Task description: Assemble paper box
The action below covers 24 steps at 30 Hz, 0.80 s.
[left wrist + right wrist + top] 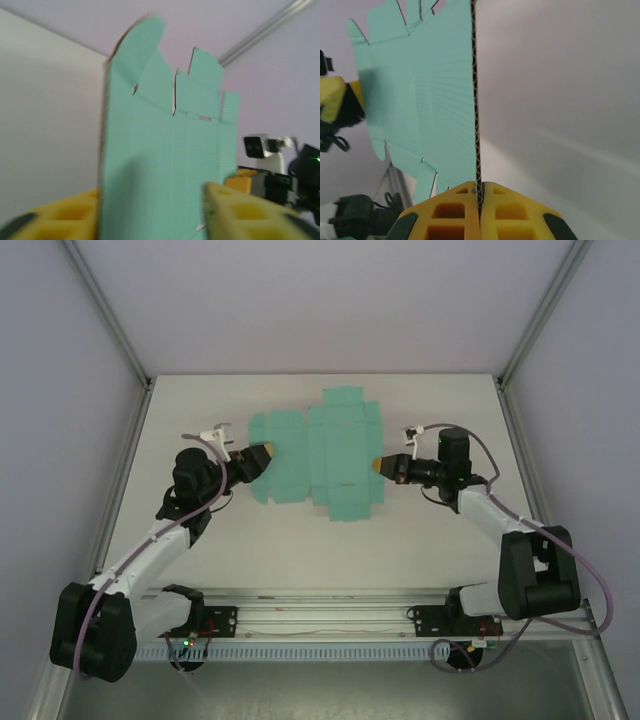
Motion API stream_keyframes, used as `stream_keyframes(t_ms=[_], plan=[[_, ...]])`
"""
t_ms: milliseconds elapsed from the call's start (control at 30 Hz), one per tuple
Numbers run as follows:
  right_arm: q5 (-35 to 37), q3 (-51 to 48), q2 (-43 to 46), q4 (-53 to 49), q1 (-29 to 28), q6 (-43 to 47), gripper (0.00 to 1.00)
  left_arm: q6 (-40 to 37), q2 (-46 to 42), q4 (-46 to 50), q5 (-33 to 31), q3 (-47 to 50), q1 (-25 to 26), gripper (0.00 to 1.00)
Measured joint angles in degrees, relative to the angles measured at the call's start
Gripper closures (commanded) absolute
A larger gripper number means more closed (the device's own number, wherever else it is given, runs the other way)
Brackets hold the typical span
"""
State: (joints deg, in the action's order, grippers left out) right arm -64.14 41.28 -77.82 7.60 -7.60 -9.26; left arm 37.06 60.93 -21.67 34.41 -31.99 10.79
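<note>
The paper box (330,455) is a flat teal die-cut sheet with flaps, spread over the middle of the white table. My right gripper (380,467) pinches its right edge. In the right wrist view the yellow fingers (460,210) are shut on the sheet's corrugated edge (476,125). My left gripper (262,457) is at the sheet's left side. In the left wrist view the sheet (160,150) stands between its two yellow fingers (235,210), which are spread apart and blurred.
The white table (200,540) is bounded by pale walls and metal frame posts (110,320). A rail (320,615) with both arm bases runs along the near edge. Bare table lies in front of and behind the sheet.
</note>
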Motion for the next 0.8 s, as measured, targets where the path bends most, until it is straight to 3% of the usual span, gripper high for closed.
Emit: stream_keyframes(t_ms=[167,333,633,800], plan=[[6.3,1.7,-0.2,-11.1,-2.1,9.8,1.0,-3.2,-1.2,11.5,-10.1,-0.7,0.0,0.0],[20.8,8.0,-4.6,-21.8,-8.0,19.9,0.99,-6.0,-0.6,20.3,-16.5,-2.3,0.0,0.0],[49.4,16.4,-14.1,-24.9,-17.9,37.4,0.99,-7.6,6.0,23.8,-13.4,-7.0,0.0,0.0],[60.5,16.9,-16.8,-20.8,-24.6,50.8,1.0,-7.6,10.2,24.0,-9.2,-10.3,0.0,0.0]])
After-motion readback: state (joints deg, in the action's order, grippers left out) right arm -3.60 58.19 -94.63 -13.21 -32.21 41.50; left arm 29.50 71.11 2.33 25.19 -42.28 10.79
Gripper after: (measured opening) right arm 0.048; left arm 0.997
